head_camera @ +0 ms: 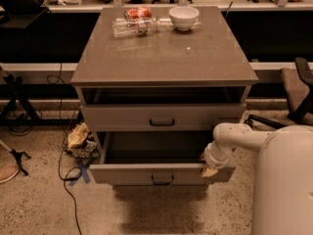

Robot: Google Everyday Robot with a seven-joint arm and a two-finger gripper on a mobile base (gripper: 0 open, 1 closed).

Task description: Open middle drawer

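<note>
1. One camera view is looking down at a grey-taupe cabinet (166, 62) standing on a speckled floor (39, 204).
2. Three items are sitting at the far edge of the cabinet's top: a white bowl (184, 17), a clear plastic bottle (134, 27) lying on its side, and a red-orange item (138, 12) lying just behind the bottle.
3. Below the top, an upper drawer (117, 117) is showing its front with a dark bar handle (162, 123), and a dark gap is showing above that front.
4. The middle drawer (122, 173) is standing pulled well out beneath the upper drawer, exposing its dark interior; its small dark handle (162, 180) is sitting at the centre of its front.
5. The gripper (209, 169) is resting at the right end of the middle drawer's front, touching its top edge; the tool is spread.
6. The white arm (239, 135) is reaching in from the right, out of the robot's pale body (286, 180).
7. Dark cables (61, 146) and a crumpled tan bundle (78, 135) are lying on the floor to the left of the cabinet.
</note>
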